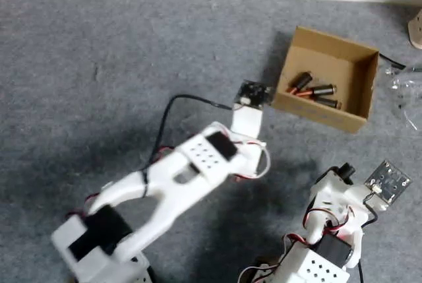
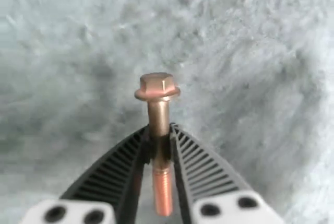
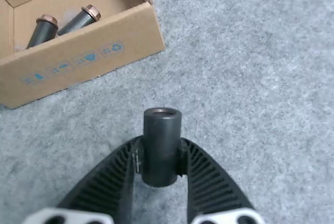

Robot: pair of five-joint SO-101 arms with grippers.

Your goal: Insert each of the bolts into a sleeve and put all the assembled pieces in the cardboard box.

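Observation:
My left gripper [image 2: 159,130] is shut on the shank of a copper bolt [image 2: 158,104], whose hex head points away from the fingers over grey carpet. The right gripper [image 3: 159,144] is shut on a black sleeve [image 3: 160,140], held upright with its open bore facing outward. In the high view the sleeve [image 1: 343,171] shows at the tip of the lower right arm. The cardboard box [image 1: 316,115] stands at the upper right with three assembled pieces [image 1: 315,90] lying inside. In the right wrist view the box [image 3: 78,57] lies just beyond the sleeve, and two assembled pieces [image 3: 78,19] show in it.
Grey carpet [image 1: 99,65] covers the whole work surface. A black cable [image 1: 178,101] runs from the left arm's wrist. Thin wires and small clutter [image 1: 402,82] lie at the right edge beyond the box, with a beige object [image 1: 415,29] above them.

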